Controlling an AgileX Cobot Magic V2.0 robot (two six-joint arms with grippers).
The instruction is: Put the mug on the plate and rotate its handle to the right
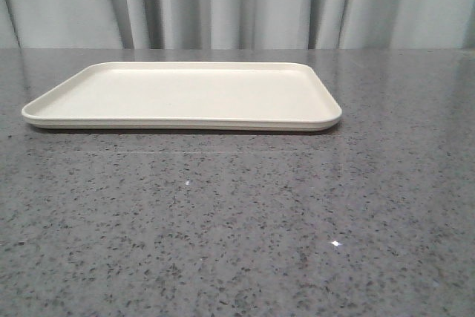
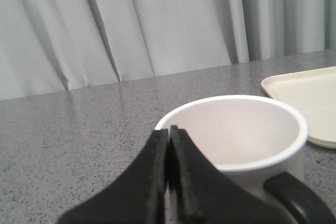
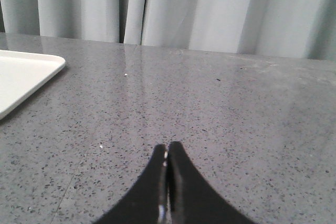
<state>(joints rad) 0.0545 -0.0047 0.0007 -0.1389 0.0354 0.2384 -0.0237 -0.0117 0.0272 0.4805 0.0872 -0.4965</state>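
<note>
Two shut grippers, one bare tray, mug off to the left, not yet placed.

Front view: only a large flat cream-white rectangular plate with low raised rim, lying on speckled grey stone table before pale grey curtain; nothing on it, no arm or mug visible. Left wrist view: white cylindrical enamel-style mug upright on grey surface, beside plate corner but off it, glossy black loop handle on the near side; left gripper fingers pressed together just at the near rim, gripping nothing visible, likely poised for a rim or handle grasp. Right wrist view: right gripper likewise closed tight and empty, over bare table, plate corner well apart, probably waiting.
</note>
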